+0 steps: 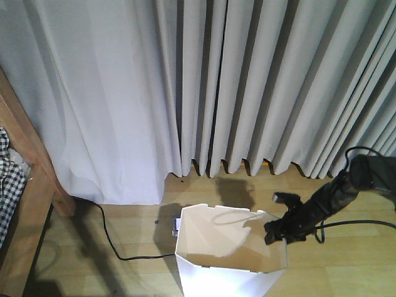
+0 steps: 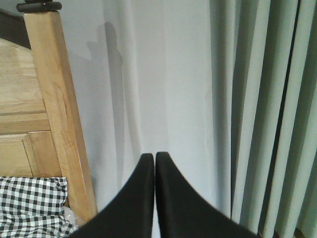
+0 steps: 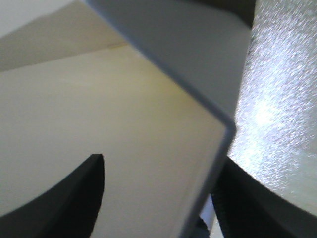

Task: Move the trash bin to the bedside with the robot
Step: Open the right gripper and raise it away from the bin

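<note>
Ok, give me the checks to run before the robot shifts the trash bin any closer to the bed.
1. Right gripper astride the trash bin wall, one finger each side: ok.
2. Grip firm: not ok, fingers open.
3. Left gripper shut, holding nothing: ok.
4. Bin upright: ok.
5. Black cable on the floor between bin and bed frame: not ok, may snag.
6. Bin at bedside: not ok, floor between.

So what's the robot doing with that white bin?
The right gripper straddles the rim of the bin, with one finger inside the wall and one outside. It is not actually pinching the wall. The bin stands on the wooden floor in front of the curtains. The bed is off to one side. The left gripper is shut and empty.
</note>
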Available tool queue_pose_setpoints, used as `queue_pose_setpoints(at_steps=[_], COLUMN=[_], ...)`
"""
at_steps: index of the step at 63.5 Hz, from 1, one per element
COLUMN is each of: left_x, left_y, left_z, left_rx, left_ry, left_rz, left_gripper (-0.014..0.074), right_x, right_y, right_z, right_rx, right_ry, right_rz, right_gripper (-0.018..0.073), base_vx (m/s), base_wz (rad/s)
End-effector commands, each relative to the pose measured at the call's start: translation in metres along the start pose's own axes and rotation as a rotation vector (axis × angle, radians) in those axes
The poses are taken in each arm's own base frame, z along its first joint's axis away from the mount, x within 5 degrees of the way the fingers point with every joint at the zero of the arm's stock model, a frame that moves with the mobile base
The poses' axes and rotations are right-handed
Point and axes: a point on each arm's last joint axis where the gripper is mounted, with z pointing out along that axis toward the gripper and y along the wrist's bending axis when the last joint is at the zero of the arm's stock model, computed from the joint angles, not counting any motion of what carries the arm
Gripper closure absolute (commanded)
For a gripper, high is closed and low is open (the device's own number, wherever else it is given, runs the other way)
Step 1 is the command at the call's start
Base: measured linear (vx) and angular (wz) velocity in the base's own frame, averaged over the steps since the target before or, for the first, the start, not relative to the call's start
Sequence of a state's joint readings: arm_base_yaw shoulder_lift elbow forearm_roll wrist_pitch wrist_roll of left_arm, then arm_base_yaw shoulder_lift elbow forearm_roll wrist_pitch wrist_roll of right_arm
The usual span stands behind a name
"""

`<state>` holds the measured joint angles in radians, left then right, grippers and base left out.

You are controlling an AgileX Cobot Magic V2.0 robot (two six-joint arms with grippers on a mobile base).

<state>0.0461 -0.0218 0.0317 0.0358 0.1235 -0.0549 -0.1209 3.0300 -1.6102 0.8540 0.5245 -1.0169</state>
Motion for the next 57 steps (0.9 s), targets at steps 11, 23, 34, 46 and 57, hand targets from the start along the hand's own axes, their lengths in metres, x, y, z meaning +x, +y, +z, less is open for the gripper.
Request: queue_pose_setpoints(at_steps=[11, 23, 34, 46, 57], left_x=[-0.015, -0.015, -0.015, -0.015, -0.015], left_y=[-0.001, -0.001, -0.001, -0.001, -0.001], left_z=[-0.002, -0.002, -0.002, -0.002, -0.002], left_rx=[0.005, 0.005, 0.005, 0.005, 0.005], left_ry=[-0.102, -0.102, -0.102, -0.102, -0.102], left_rz=[-0.006, -0.006, -0.006, -0.006, -0.006], left_gripper=[0.0603, 0.0603, 0.0603, 0.0603, 0.0603], right_x=[-0.023, -0.001, 0.017, 0.045, 0.087], right_y=[0.019, 0.045, 0.085, 0.131, 0.174], right_z=[-0.091, -0.168, -0.253, -0.339, -0.409], right_rx=[0.169, 0.315, 0.355, 0.365, 0.384], right_ry=[-0.186, -0.301, -0.438, -0.650, -0.876], right_rz=[-0.012, -0.025, -0.141, -0.214, -0.296], right_gripper=[0.0104, 0.0104, 0.0104, 0.0104, 0.0104], base_vx=[0.00, 0.00, 0.00, 0.00, 0.00], base_wz=[0.00, 0.00, 0.00, 0.00, 0.00])
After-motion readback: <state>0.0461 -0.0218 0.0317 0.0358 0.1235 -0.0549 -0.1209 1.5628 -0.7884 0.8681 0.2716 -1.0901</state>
